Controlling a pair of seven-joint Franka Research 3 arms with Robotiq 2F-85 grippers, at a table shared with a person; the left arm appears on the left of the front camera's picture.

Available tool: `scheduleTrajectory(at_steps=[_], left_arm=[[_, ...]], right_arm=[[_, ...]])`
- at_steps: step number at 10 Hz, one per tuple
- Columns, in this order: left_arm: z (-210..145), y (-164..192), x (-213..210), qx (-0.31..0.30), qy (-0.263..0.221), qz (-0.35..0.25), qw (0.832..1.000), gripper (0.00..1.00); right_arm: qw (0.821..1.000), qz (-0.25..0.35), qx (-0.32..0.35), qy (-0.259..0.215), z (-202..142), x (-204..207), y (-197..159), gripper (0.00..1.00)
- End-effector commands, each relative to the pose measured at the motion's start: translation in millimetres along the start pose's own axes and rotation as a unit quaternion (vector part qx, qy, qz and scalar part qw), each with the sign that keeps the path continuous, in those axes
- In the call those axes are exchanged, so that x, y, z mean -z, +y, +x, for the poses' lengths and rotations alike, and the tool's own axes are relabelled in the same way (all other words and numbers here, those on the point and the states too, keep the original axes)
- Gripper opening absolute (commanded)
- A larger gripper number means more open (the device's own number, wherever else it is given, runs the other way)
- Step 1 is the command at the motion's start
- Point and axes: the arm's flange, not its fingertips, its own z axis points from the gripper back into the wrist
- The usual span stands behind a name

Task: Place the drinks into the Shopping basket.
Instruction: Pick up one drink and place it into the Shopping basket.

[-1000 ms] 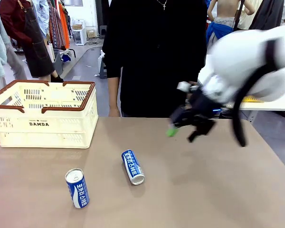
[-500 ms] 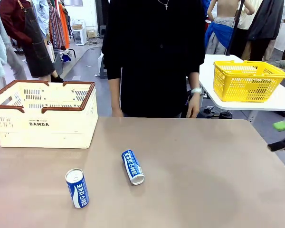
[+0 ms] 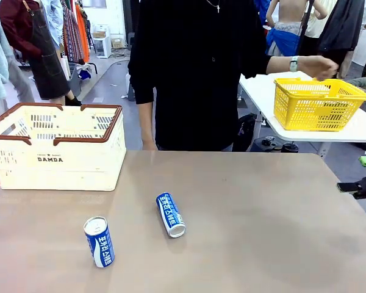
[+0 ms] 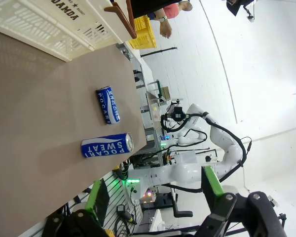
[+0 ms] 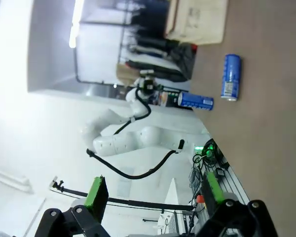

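Saw front can (image 3: 99, 242) upright and middle can (image 3: 171, 214) lying on its side on the table (image 3: 262, 232), apart, both outside the Shopping basket (image 3: 55, 160) standing at its far left. Found left claw (image 4: 155, 197) spread wide, empty; likewise right claw (image 3: 361, 174), off the table's right edge.

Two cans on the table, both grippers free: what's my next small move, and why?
Probably lower the open left gripper toward the left can: it stands upright on the table, on the same side as the Shopping basket, while the open right gripper sits off at the table's right edge.
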Motion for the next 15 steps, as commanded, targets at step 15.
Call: scheduleTrajectory(at_steps=[15], left_arm=[[-36.1,-230.1,431.6,0.115,0.278,0.446,0.843,1.00]], right_arm=[[1.000,-0.009,0.003,0.001,-3.2,-5.5,15.1,1.00]])
